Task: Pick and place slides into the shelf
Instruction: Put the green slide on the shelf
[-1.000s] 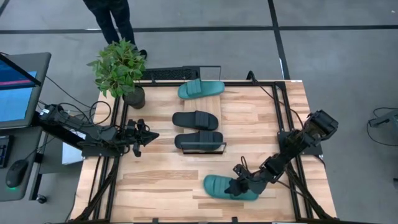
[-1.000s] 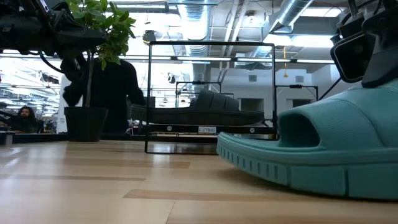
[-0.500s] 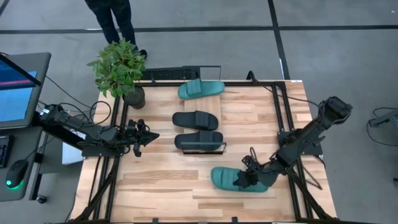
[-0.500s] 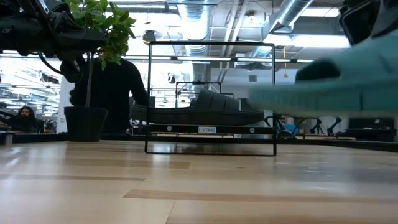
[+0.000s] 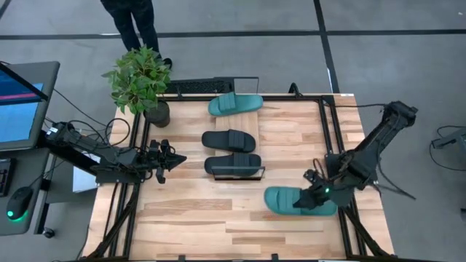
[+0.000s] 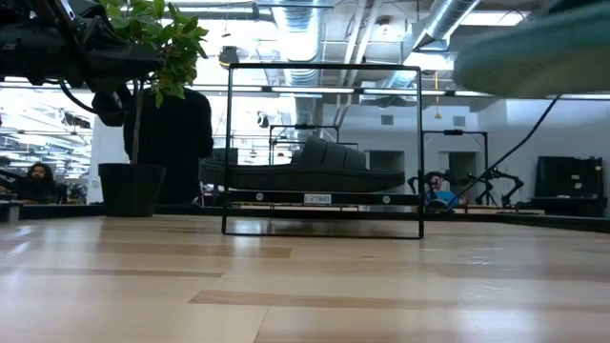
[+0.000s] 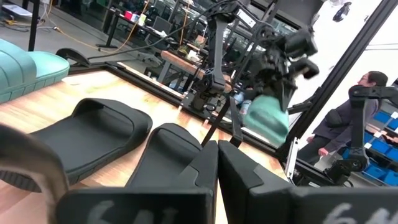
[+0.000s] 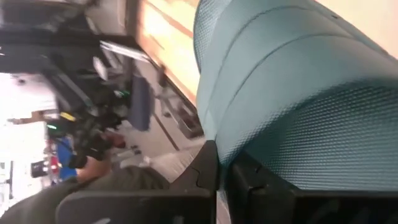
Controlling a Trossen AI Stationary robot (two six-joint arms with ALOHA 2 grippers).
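My right gripper [image 5: 319, 196] is shut on a teal slide [image 5: 295, 201] and carries it above the table's near right part. The low view has this slide [image 6: 534, 57] high at its upper right, clear of the tabletop. The shelf [image 5: 247, 124] is a light-wood plank with black wire frames at its ends. Two black slides [image 5: 230, 140] [image 5: 233, 164] lie on it, and the second teal slide [image 5: 235, 104] lies at its far end. My left gripper [image 5: 173, 159] hovers shut at the table's left edge, level with the black slides [image 7: 93, 134]. My right gripper holds the teal slide near its middle, pinched between the two fingers on the ribbed strap [image 8: 249, 149]. The fingers come from the table's right, slanting down. The slide [image 5: 280, 200] is lifted clear and lies roughly level, its length running both left and right of the fingers.
A potted plant [image 5: 140, 78] stands at the table's far left corner. A keyboard [image 5: 191, 87] lies beyond the far edge, and a person [image 5: 131, 22] stands past it. Bare wood [image 5: 196, 215] spreads across the near left of the table. A monitor [image 5: 22, 102] sits off to the left.
My right gripper has risen and moved toward the table's right and slightly toward the far edge, keeping hold of the teal slide. The slide has gone from lying on the table near the near edge to hanging well clear of it.
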